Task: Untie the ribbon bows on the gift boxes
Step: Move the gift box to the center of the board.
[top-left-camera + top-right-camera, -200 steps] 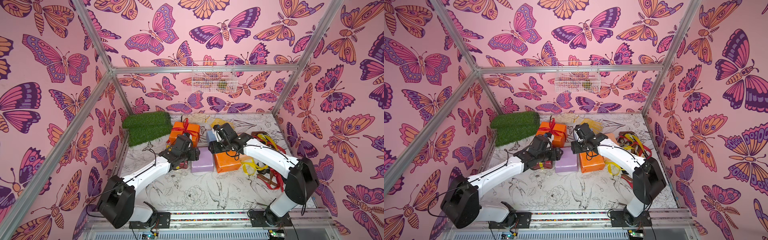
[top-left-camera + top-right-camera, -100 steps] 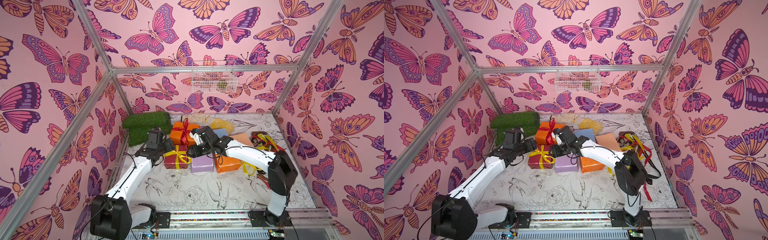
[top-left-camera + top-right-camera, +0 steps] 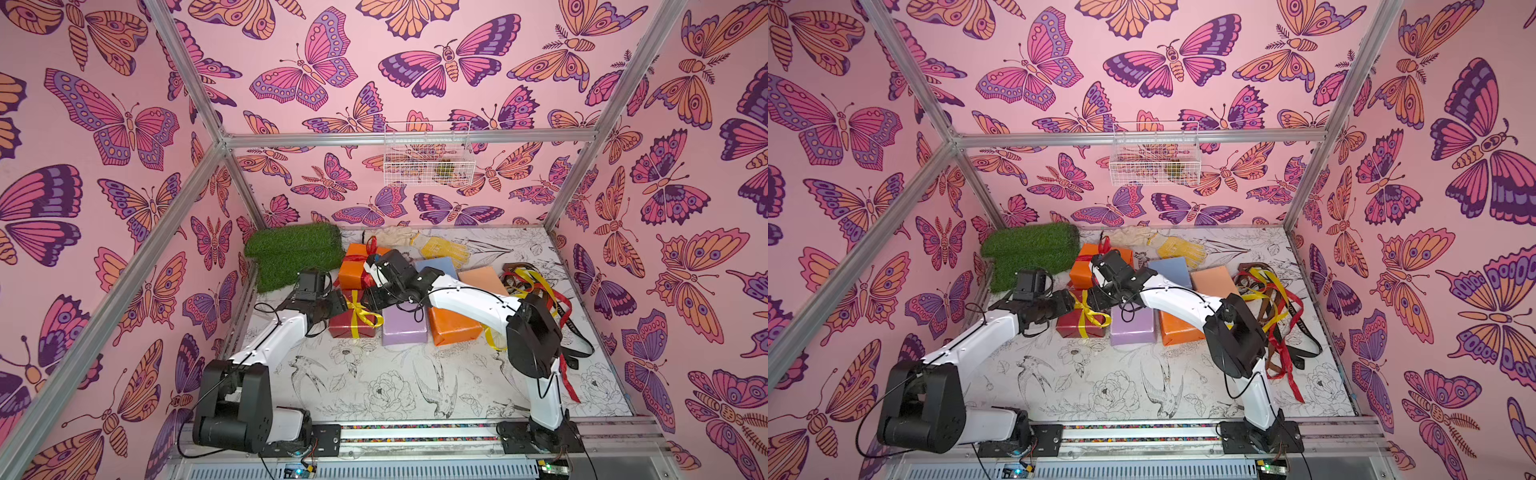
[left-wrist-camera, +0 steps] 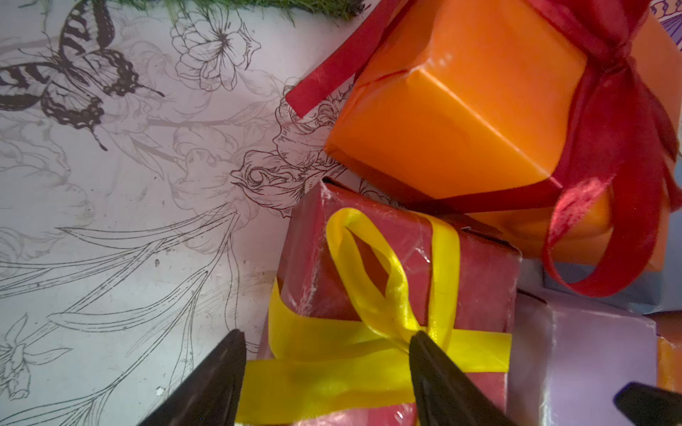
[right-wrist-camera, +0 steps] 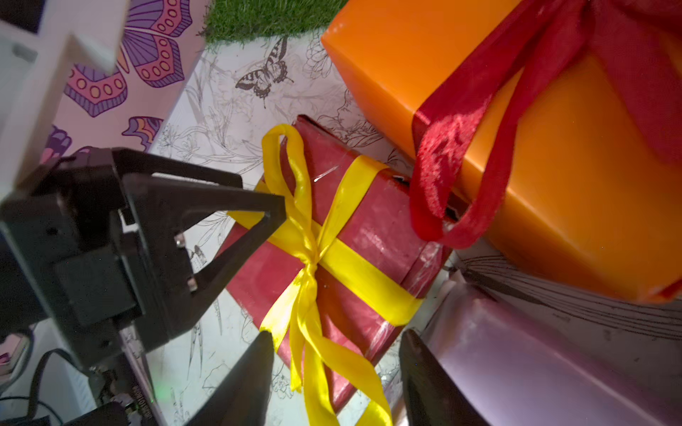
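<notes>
A dark red gift box tied with a yellow ribbon bow lies in front of an orange gift box with a red bow. My left gripper is open at the dark red box's left end and straddles the yellow band, its fingertips short of the knot. My right gripper is open over the box's other end, with the yellow tails loose between its fingers. In both top views the grippers meet over this box.
Lilac, orange, light blue and peach boxes lie bare to the right. Loose ribbons are piled at the right wall. A green turf mat and gloves are at the back.
My left gripper has drawn back from over the dark red box to its left end. My right gripper has swung left from the orange and light blue boxes to above the yellow bow.
</notes>
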`<state>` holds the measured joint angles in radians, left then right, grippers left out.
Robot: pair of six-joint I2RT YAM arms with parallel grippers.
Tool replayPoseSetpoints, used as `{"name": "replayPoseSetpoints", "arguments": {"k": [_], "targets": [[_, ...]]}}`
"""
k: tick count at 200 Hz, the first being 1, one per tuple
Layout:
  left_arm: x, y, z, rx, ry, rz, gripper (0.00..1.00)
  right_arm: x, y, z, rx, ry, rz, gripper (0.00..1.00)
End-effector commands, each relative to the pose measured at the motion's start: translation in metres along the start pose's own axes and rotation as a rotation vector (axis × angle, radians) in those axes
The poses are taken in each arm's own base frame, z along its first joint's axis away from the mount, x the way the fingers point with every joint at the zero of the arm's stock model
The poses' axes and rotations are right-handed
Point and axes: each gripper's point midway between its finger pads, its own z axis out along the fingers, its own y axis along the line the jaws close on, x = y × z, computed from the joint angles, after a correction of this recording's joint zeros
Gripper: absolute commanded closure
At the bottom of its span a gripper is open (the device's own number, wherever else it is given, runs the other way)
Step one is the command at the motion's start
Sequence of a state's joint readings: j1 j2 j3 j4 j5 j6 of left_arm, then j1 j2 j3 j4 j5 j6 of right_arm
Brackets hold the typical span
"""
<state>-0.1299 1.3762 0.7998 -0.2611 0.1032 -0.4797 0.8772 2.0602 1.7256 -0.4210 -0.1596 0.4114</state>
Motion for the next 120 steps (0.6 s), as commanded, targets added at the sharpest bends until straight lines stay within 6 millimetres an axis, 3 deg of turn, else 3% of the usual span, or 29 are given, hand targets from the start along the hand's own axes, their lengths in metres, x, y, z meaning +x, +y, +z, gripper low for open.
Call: {"name": "replayPoseSetpoints", "arguments": {"k": [1, 78, 120], "targets": [[-0.002, -0.004, 0.009, 0.042, -0.007, 0.026, 0.28, 0.008, -0.018, 0.016, 0.099, 0.037, -0.025, 0.43], [-0.005, -0.005, 0.018, 0.06, 0.003, 0.038, 0.3, 0.02, -0.025, 0.048, 0.098, 0.09, 0.02, 0.43], [0.014, -0.006, 0.016, 0.106, 0.034, -0.025, 0.38, 0.03, 0.013, 0.051, -0.121, 0.155, 0.069, 0.43]]}}
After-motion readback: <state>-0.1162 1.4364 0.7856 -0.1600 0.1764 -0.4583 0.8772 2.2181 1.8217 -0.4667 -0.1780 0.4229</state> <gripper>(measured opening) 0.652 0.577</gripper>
